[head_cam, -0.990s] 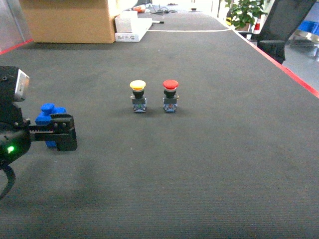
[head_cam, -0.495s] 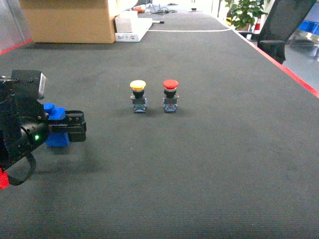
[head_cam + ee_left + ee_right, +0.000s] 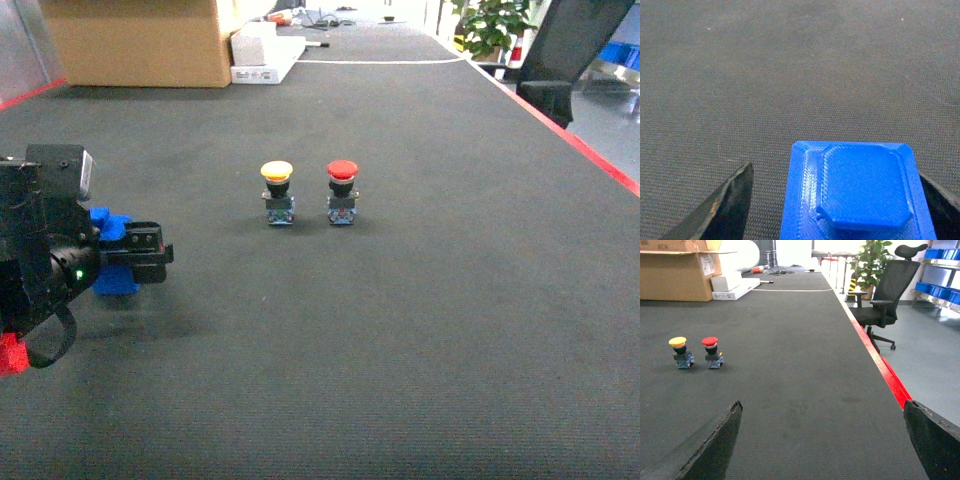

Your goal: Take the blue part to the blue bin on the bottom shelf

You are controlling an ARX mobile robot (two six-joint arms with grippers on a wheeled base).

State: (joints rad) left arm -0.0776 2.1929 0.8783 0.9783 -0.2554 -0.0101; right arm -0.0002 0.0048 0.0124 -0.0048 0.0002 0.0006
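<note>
Left claw [image 3: 150,252] low at bench [image 3: 420,330] left edge in head view, spread around blue part [image 3: 113,281] standing on bench; yellow-capped button [image 3: 277,192] and red-capped button [image 3: 342,191] close together, mid-bench. Left wrist: dark fingers [image 3: 732,200] flank part, gap on one side, not gripping. Right wrist: right claw [image 3: 822,410] spread wide, holding nothing, above bench.

The blue part [image 3: 855,195] looks like matt plastic with fine ridged layer lines. The mat [image 3: 420,330] beneath is dark, rough, ribbed cloth. The cardboard box [image 3: 135,40] is plain brown paperboard. The red button [image 3: 342,171] cap looks smooth.
</note>
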